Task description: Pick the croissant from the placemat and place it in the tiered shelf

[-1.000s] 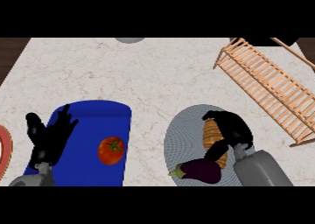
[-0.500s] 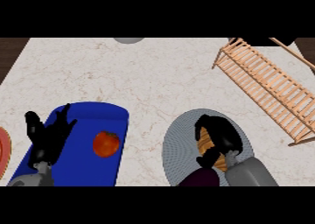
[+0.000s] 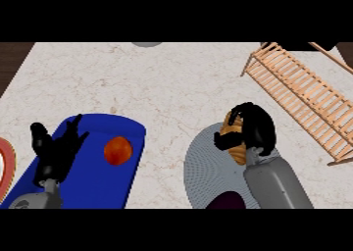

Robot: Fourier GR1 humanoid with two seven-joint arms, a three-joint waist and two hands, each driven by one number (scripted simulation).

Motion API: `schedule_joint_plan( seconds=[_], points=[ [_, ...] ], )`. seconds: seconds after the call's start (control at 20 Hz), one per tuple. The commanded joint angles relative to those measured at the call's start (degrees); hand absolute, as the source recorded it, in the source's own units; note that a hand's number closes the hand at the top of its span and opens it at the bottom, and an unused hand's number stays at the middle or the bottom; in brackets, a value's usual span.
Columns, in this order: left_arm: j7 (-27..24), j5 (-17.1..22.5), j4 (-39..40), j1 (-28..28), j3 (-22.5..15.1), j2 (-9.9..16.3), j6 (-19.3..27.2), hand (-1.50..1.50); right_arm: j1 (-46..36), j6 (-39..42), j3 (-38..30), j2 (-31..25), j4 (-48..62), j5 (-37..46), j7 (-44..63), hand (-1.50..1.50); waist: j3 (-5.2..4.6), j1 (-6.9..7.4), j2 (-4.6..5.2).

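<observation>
In the head view, the right hand [image 3: 252, 128] has its fingers [image 3: 263, 122] and thumb curled round the croissant [image 3: 233, 131], pinching it; the golden pastry shows between the thumb and the fingers and pokes out below them. The hand and croissant are over the upper edge of the grey round placemat [image 3: 205, 169], so whether the pastry touches the mat cannot be told. A dark purple thing [image 3: 226, 201] lies on the mat near the lower edge, below the fingers and beside the grey forearm. The wooden tiered shelf [image 3: 306, 95] lies on the marble tabletop [image 3: 150, 83] up and to the right of the fingers, well apart from them. The left hand [image 3: 56, 147] rests open over the blue mat [image 3: 92, 171], fingers spread and pointing up. A red-orange tomato [image 3: 117, 150] sits on that mat just right of those fingers. A red-rimmed plate [image 3: 0, 169] shows at the left edge.
</observation>
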Motion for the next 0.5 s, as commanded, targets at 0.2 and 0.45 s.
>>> schedule_joint_plan(
  seconds=[0.2,0.45],
  points=[
    [1.26,-0.66,1.37,-1.22,-0.42,0.42,-0.02,0.0,-21.12,-7.16,-0.04,1.29,1.37,18.69,30.89,1.5,-0.23,0.54,-0.33],
    [0.61,-0.12,0.15,0.72,-1.28,-0.04,-1.15,0.0,-32.56,-0.7,-2.21,1.29,3.22,27.57,39.64,1.5,-0.2,0.88,-0.58]
  ],
)
